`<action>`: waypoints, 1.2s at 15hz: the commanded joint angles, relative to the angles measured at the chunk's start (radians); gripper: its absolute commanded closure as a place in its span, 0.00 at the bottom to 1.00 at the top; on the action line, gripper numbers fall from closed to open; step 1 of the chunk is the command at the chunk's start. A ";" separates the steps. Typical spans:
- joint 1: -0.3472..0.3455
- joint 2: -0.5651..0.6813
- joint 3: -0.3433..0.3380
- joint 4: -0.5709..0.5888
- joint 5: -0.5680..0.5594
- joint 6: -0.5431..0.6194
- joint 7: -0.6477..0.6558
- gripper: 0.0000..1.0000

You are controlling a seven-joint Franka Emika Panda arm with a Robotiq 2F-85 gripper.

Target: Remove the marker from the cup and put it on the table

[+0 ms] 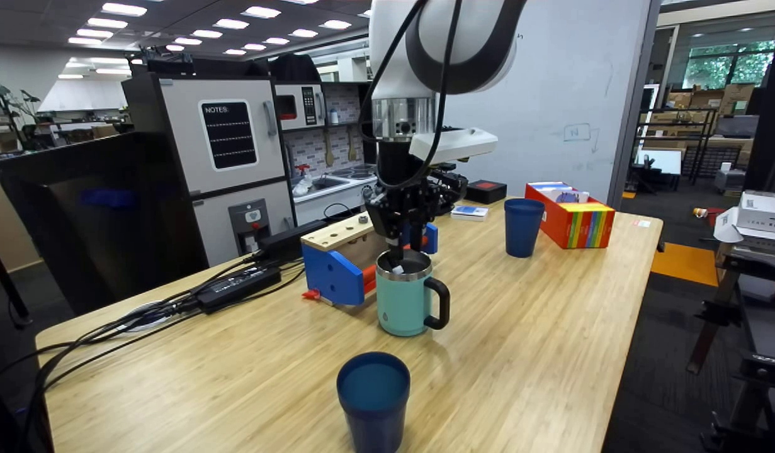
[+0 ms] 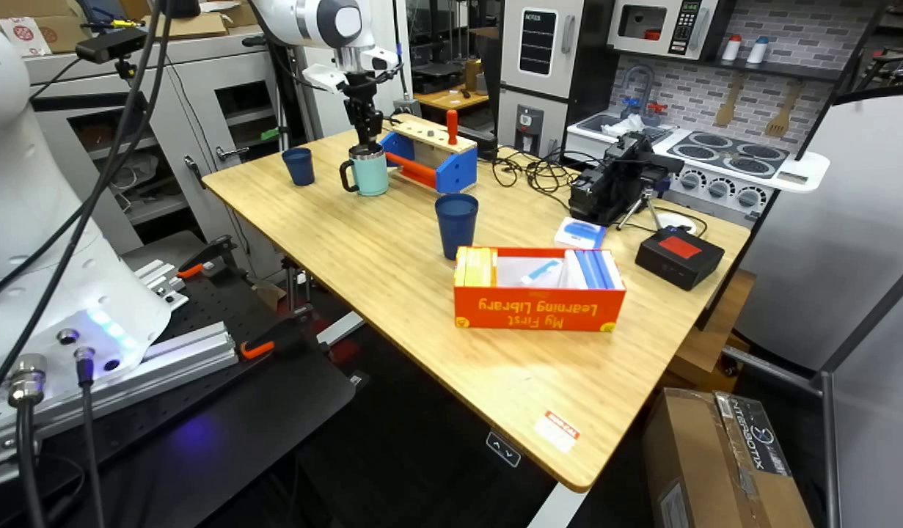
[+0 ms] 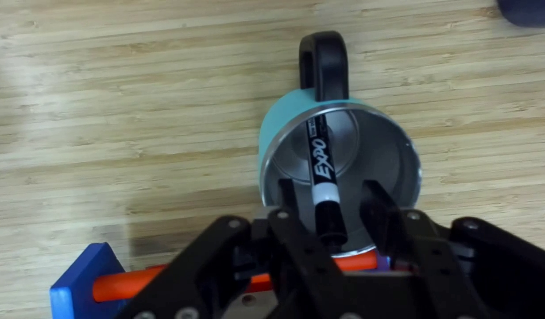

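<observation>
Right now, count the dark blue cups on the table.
2. In an exterior view, the far cup stands beside the red box, the near cup in front of the teal mug. No others show.

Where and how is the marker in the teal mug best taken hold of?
The marker is probably best gripped by its black cap end, from above, closing across its width: that end leans up near the rim opposite the handle, while the barrel slopes down into the teal mug. The wrist view shows the open gripper straddling the marker.
</observation>
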 commanded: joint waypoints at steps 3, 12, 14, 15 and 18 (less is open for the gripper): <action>-0.033 0.063 0.005 0.053 0.016 0.022 -0.031 0.51; -0.027 0.120 0.010 0.138 0.017 0.006 -0.034 0.94; -0.026 0.123 0.010 0.145 0.017 0.004 -0.033 0.99; -0.027 0.124 0.012 0.147 0.018 0.005 -0.034 0.95; -0.019 0.126 0.003 0.149 0.013 0.018 -0.018 0.95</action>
